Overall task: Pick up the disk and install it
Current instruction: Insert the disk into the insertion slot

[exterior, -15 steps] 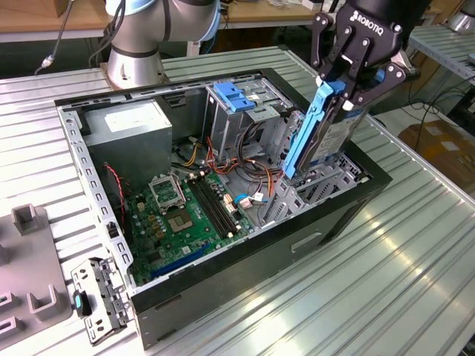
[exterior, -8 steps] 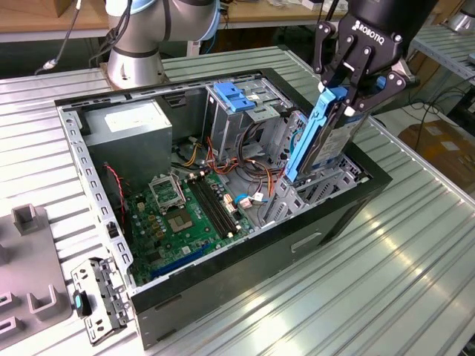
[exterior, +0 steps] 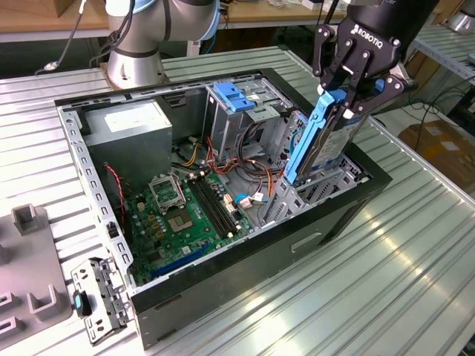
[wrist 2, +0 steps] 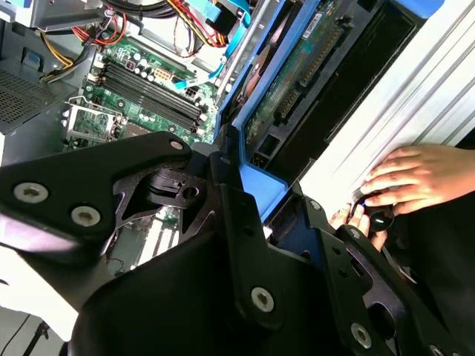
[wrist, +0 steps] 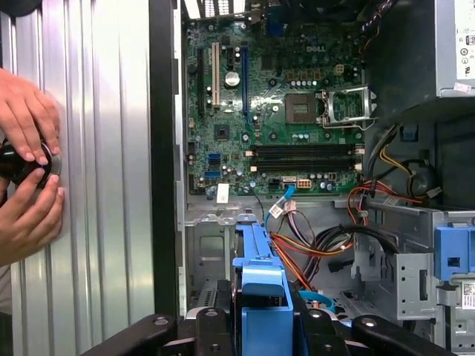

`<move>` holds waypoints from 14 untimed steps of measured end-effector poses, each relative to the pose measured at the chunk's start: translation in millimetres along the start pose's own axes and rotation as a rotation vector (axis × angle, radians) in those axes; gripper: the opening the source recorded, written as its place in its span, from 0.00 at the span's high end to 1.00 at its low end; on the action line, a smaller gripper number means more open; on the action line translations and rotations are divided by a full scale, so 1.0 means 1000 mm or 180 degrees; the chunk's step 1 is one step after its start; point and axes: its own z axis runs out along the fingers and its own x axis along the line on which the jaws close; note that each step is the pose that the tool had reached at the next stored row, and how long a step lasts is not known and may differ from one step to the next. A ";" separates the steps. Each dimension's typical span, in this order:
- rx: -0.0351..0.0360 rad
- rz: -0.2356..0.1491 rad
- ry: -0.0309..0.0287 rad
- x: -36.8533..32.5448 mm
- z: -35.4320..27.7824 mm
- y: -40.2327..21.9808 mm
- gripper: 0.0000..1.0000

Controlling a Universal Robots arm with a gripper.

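The disk (exterior: pixel 330 144) is a dark drive with blue side rails, held nearly upright on edge. My gripper (exterior: pixel 346 95) is shut on its upper end. It hangs over the grey drive cage (exterior: pixel 330 185) at the front corner of the open computer case (exterior: pixel 223 259), on the exterior view's right. Its lower end dips to the cage's top. In the second wrist view the disk's green circuit side (wrist 2: pixel 297 74) faces the camera, past my black fingers (wrist 2: pixel 230 222). In the first wrist view the blue rail (wrist: pixel 260 285) sticks out from between the fingers.
Inside the case lie the motherboard (exterior: pixel 182 215), a grey power-supply box (exterior: pixel 137 130), a light-blue latch (exterior: pixel 236 96) and loose cables (wrist: pixel 312 245). A person's hands (wrist: pixel 26 170) hold a black knob on the ribbed table beside the case. A grey fixture (exterior: pixel 30 259) and a bracket (exterior: pixel 96 297) lie on the exterior view's left.
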 end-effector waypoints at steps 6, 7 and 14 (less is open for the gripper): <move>-0.0008 0.0000 0.0000 -0.0001 0.0034 -0.0012 0.63; -0.0009 0.0000 0.0001 -0.0001 0.0040 -0.0014 0.63; -0.0010 0.0000 0.0001 -0.0002 0.0062 -0.0022 0.63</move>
